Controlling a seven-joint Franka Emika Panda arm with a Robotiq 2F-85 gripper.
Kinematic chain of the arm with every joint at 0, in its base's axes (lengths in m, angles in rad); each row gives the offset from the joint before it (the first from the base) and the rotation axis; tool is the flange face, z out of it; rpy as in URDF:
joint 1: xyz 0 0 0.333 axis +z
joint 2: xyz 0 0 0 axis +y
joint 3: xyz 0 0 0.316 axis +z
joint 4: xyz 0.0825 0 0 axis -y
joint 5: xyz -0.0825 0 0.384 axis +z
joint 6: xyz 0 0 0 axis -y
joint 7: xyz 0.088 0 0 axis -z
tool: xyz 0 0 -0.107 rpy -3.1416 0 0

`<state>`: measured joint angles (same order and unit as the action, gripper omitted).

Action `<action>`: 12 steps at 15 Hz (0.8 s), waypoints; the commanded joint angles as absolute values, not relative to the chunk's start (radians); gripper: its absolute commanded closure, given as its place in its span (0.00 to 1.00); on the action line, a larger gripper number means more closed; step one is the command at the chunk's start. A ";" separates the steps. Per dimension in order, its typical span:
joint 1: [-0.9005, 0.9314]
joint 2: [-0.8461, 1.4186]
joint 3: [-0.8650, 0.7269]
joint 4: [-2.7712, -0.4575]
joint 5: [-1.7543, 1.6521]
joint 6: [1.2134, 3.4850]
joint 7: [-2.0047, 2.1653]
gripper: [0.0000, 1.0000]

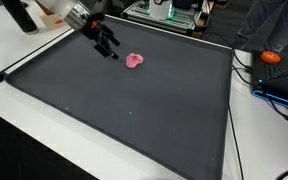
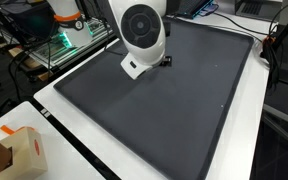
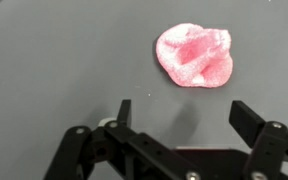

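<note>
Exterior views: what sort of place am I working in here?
Probably a robotics lab or workshop. A dark mat covers a white bench, cables trail off its edge, and a green-lit electronics rack stands just beyond it.

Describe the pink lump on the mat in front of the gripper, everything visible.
The pink lump is small, rounded and crumpled, with folds and paler, faintly glossy patches; it looks soft, though the material cannot be told. It lies flat and alone on the dark grey mat, nothing else touching it. The open gripper stands just short of it, apart.
</note>
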<state>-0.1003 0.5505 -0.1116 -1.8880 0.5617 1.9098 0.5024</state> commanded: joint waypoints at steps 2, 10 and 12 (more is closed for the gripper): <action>-0.067 0.645 -0.090 -1.732 0.428 1.835 0.468 0.00; -0.007 0.748 -0.041 -1.539 0.262 1.745 0.320 0.00; 0.010 0.764 -0.027 -1.508 0.220 1.723 0.263 0.00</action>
<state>-0.0052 0.7176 -0.0428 -1.5816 0.2851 1.7774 0.3367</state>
